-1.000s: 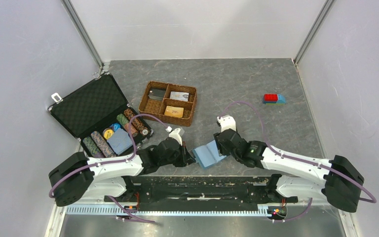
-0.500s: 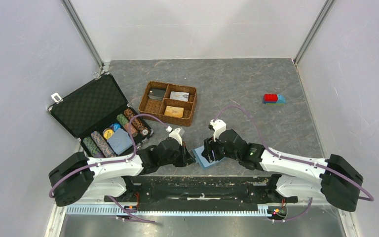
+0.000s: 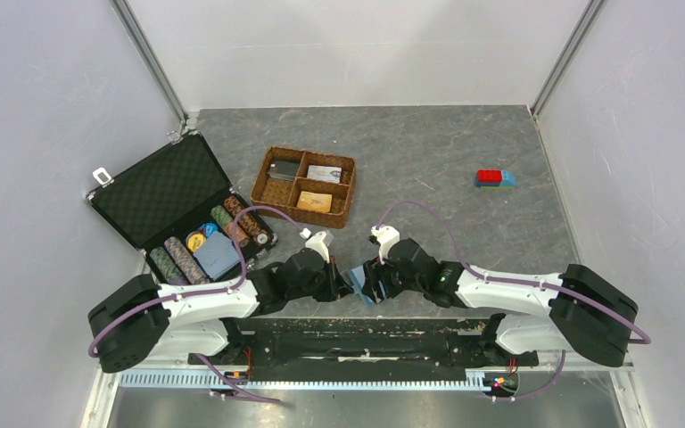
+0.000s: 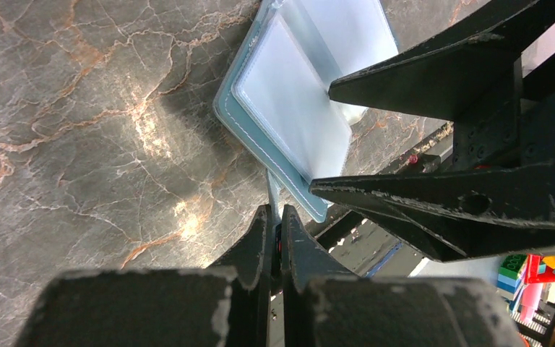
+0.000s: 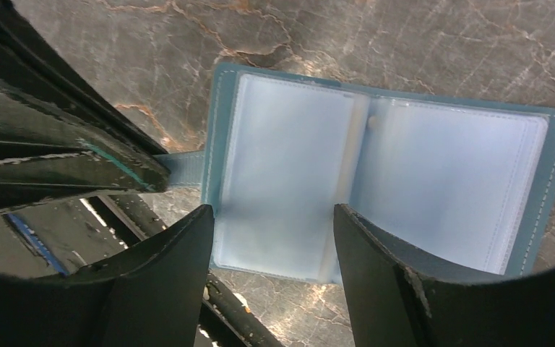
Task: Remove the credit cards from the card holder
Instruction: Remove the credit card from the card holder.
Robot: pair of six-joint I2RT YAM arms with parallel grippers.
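Left end effector [image 4: 276, 217] unchanged, clenched on thin strap [image 5: 181, 168] of card holder [image 5: 405, 173]. Holder open flat on tabletop [image 5: 419, 43], near edge, between arms. Right end effector [image 5: 271, 217] has slid left over holder, fingers spread, straddling left page. No credit cards visible; sleeves look empty.

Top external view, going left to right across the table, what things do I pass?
black case → wicker tray → card holder → red and blue toy
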